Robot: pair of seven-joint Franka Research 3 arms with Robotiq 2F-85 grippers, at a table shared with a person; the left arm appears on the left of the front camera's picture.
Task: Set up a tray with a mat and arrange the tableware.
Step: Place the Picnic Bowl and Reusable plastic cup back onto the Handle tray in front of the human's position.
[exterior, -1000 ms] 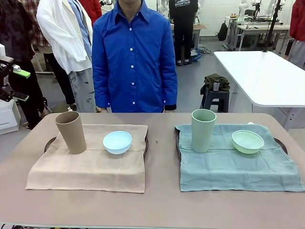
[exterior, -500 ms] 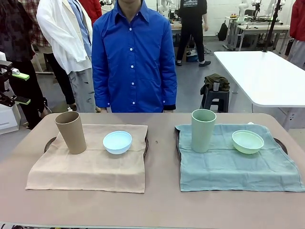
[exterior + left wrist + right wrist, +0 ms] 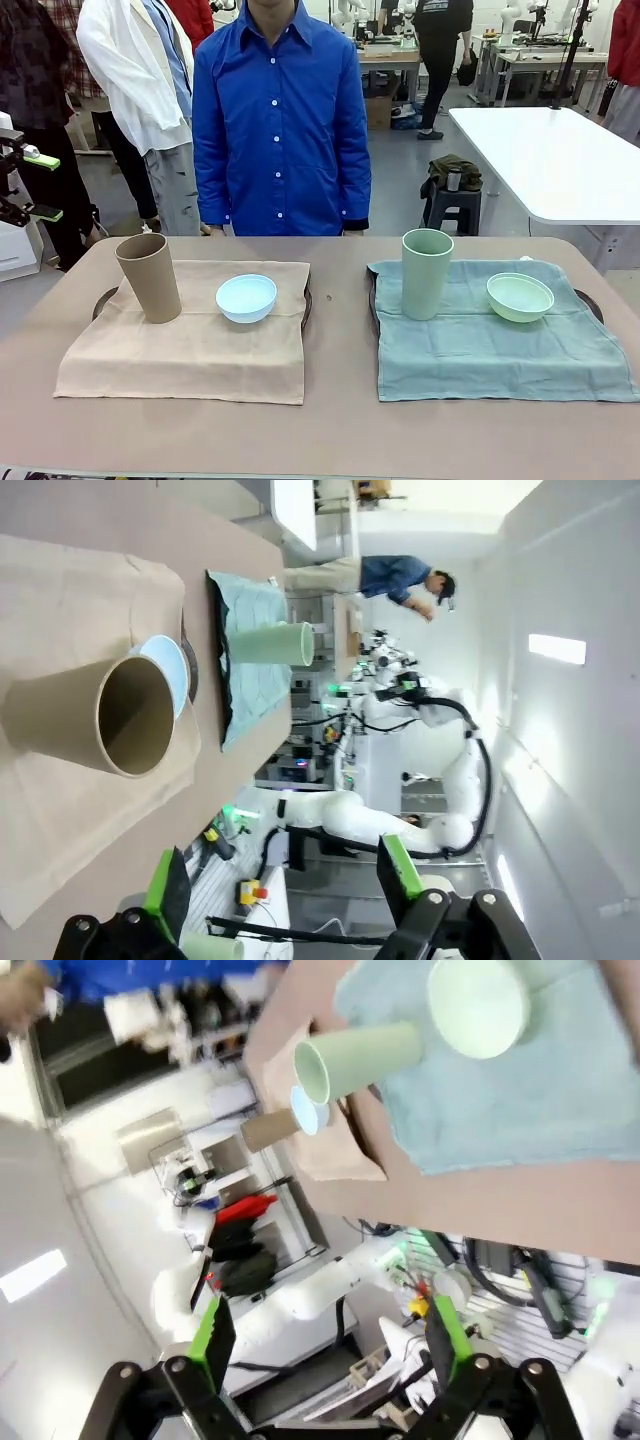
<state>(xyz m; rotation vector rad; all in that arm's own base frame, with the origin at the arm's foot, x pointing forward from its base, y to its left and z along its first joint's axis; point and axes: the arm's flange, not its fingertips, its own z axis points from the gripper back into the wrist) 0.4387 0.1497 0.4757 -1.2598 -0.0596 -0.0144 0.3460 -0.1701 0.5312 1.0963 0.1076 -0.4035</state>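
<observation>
On each cloth-covered tray a cup and bowl stand as a matched pair: tan cup (image 3: 148,277) beside light blue bowl (image 3: 246,297) on the beige mat (image 3: 190,350), green cup (image 3: 427,272) and green bowl (image 3: 519,296) on the teal mat (image 3: 490,345). My left gripper (image 3: 285,895) and right gripper (image 3: 325,1345) hang spread and empty, clear of the table, which I judge leaves the settings undisturbed.

- My left gripper (image 3: 22,183) sits high at the far left edge of the front view, off beyond the table's left side, its green pads showing.
- In my left wrist view, that gripper (image 3: 285,900) has its two fingers spread wide, with nothing between the pads.
- My right gripper (image 3: 325,1342) also stands wide open in its own wrist view, fingers rising from the bottom edge, empty.
- My right wrist is rolled and raised off beyond the table's right side, looking down at a slant.
- Both my grippers touch nothing.
</observation>
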